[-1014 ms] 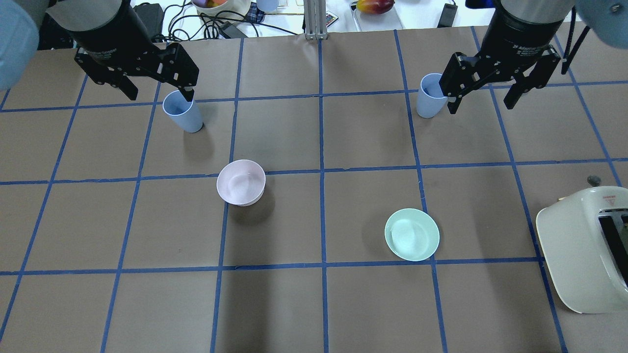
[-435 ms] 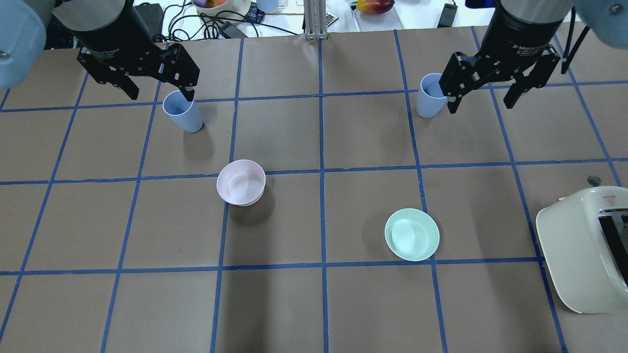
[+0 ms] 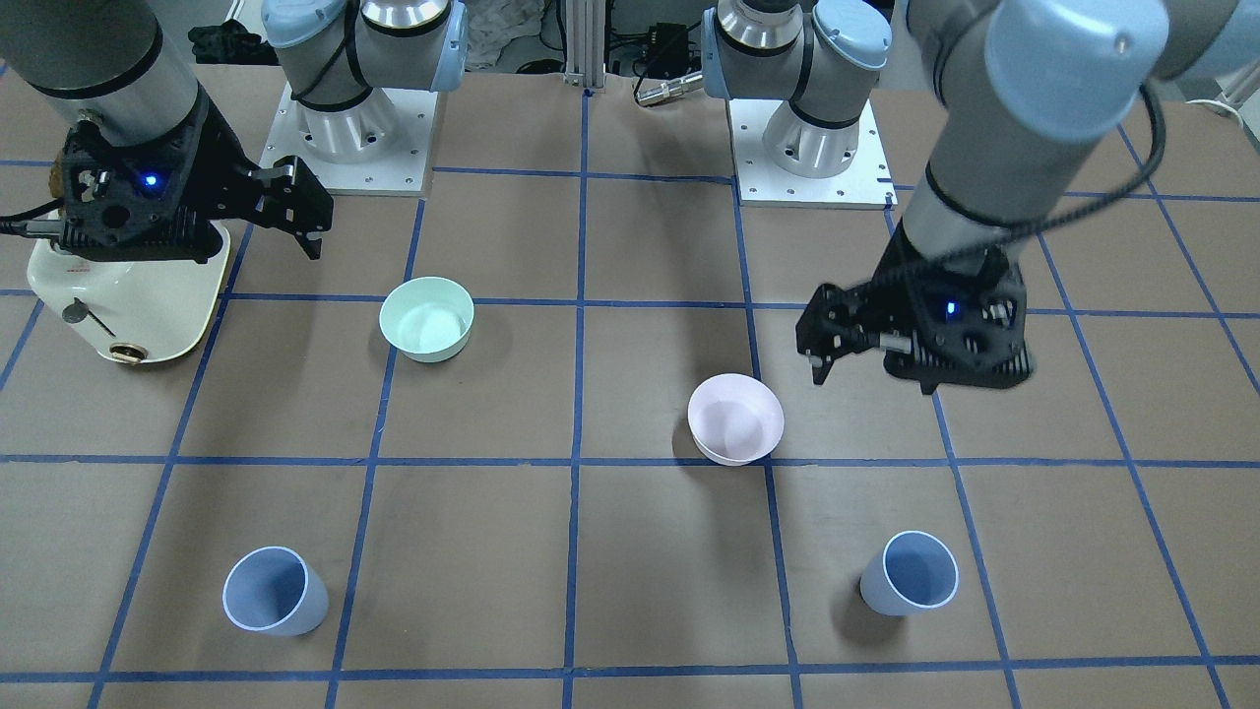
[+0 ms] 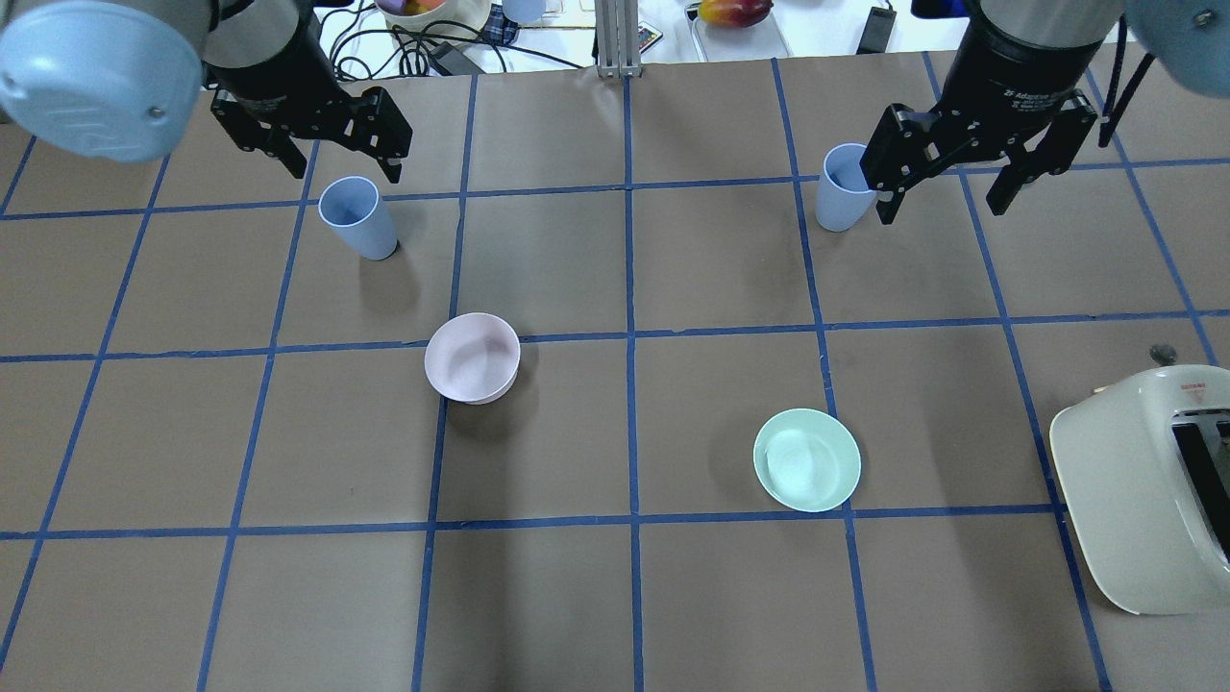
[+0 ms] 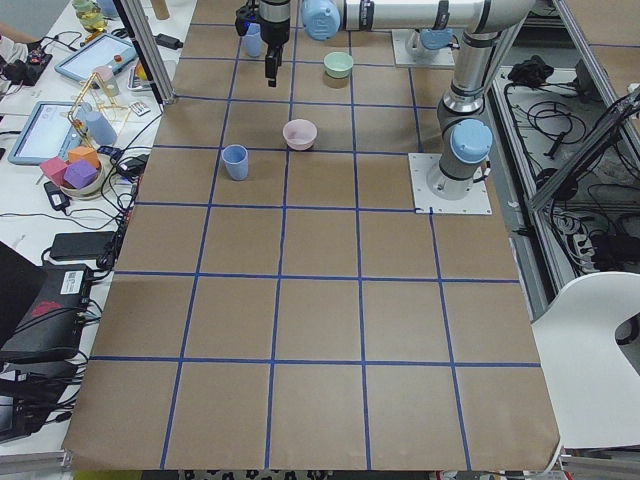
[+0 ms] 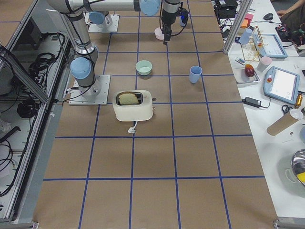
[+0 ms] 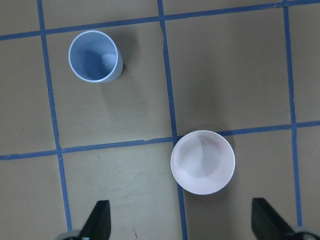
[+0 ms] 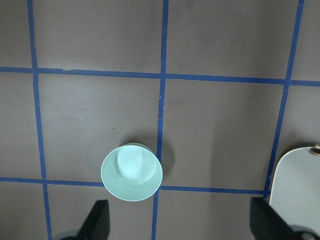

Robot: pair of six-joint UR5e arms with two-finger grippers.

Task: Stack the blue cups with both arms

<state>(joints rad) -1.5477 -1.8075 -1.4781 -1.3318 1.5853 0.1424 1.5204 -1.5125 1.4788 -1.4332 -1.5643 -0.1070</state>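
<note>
Swinging down and toward the table's front edge since a second ago, the left gripper (image 4: pixel 344 175) hangs wide open and empty, short of the first pale blue-grey plastic tumbler (image 4: pixel 357 219). The right gripper (image 4: pixel 942 207), equally wide and empty, has not budged.

Both tumblers stand upright and well apart, the second identical tumbler (image 4: pixel 842 189) on the right, so stacking has not begun.

Overhead hides height. The front-facing view shows both grippers high, the left nearer the pale pink round bowl (image 3: pixel 735 418), the right over the cream toaster (image 3: pixel 138 305).
</note>
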